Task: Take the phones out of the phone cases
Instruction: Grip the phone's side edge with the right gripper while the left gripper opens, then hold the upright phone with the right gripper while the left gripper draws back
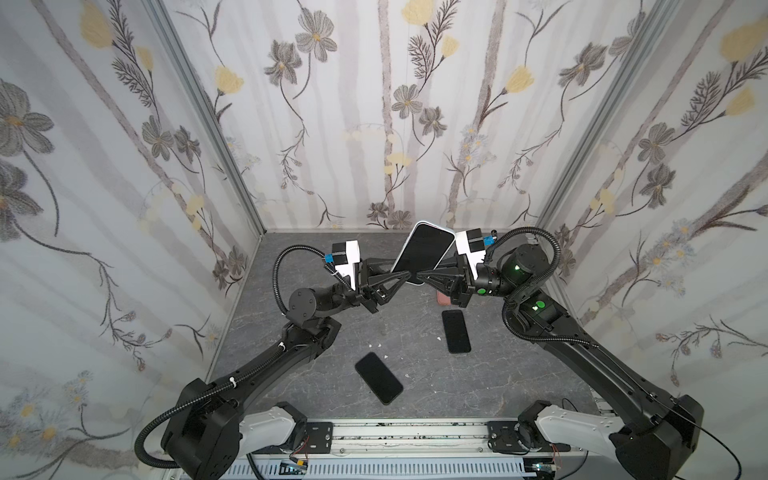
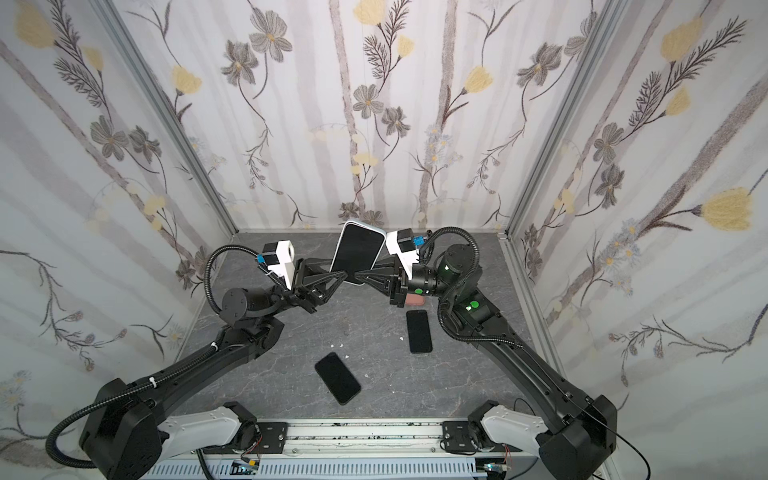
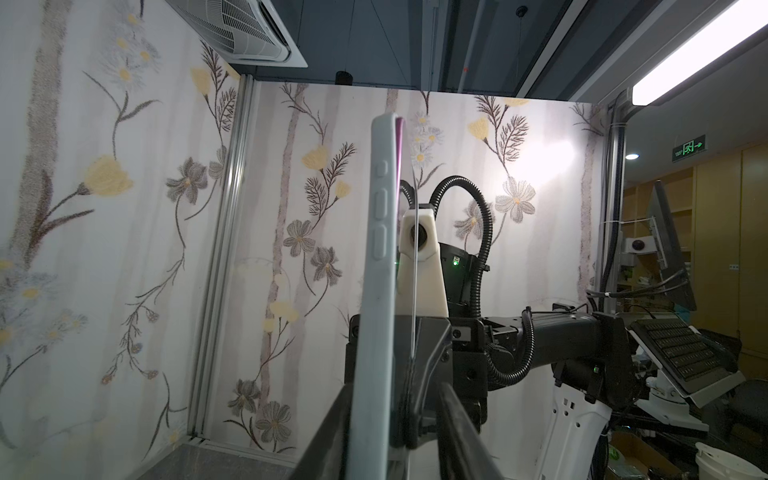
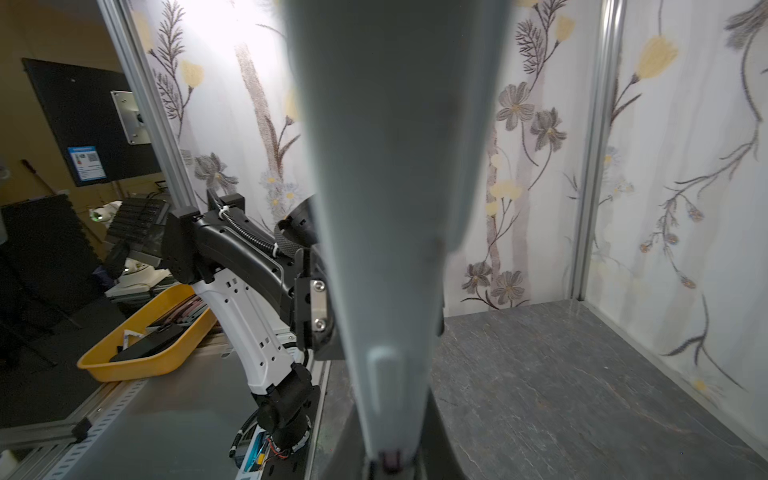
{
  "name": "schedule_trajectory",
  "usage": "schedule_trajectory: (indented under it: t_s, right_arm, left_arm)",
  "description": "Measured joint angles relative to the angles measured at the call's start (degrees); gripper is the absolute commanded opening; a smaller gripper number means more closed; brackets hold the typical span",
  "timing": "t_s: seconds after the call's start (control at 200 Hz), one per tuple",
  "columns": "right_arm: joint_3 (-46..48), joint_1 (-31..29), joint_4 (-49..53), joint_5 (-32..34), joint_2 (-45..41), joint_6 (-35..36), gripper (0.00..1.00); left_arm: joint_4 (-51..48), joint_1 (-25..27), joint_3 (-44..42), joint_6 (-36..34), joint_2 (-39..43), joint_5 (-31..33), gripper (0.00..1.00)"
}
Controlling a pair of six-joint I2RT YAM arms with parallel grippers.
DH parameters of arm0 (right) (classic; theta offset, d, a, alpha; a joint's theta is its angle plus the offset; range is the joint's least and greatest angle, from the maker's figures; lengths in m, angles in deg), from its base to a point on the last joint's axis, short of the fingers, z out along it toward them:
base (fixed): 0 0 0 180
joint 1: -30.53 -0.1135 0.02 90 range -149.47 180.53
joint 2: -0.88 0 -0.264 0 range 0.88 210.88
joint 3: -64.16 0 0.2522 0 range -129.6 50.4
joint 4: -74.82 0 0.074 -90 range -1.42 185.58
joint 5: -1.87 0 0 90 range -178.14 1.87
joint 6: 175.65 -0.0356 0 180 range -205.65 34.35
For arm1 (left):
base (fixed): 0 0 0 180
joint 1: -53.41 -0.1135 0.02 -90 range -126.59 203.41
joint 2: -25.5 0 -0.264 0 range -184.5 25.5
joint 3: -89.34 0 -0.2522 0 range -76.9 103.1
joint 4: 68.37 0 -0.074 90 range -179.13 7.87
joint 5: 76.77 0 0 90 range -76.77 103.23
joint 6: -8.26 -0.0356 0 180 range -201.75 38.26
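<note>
Pale grey-blue rubbery phone case (image 4: 395, 166), likely soft: my right jaws clamp its bottom end, left jaws apart. Rigid, probably fragile black-screened phone (image 1: 424, 253); peel a case corner.

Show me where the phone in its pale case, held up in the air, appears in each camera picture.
Both top views: cased phone mid-frame, dark screen toward the camera.
Left wrist: edge-on, a pale strip with side buttons, centre of the picture.
Right wrist: its pale back, close and blurred, fills the centre.
Shared landmark: the grey marbled table, in all four.
</note>
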State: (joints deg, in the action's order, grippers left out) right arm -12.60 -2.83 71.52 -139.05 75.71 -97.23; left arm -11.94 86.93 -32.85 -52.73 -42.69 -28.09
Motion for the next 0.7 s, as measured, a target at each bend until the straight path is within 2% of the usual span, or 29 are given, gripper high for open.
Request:
schedule_trajectory:
  t_s: [0.06,0.345,0.53,0.699]
  right_arm:
    - [-0.9,-0.2,4.1,3.1,-0.7,3.1,0.00]
    - [-0.8,-2.7,20.4,25.7,-4.2,15.1,0.00]
    - [0.1,-6.1,25.1,35.1,-6.2,20.4,0.00]
    - [0.2,-9.6,27.4,39.5,-6.9,24.5,0.00]
  left_arm:
    - [-1.7,-0.4,-0.2,-2.1,0.9,1.3,0.45]
    - [-9.6,-0.5,-1.2,-20.9,6.0,8.4,0.46]
    - [-12.6,-0.6,-1.2,-29.2,7.3,10.3,0.41]
    - [-13.9,-0.5,-0.5,-32.8,6.9,9.7,0.36]
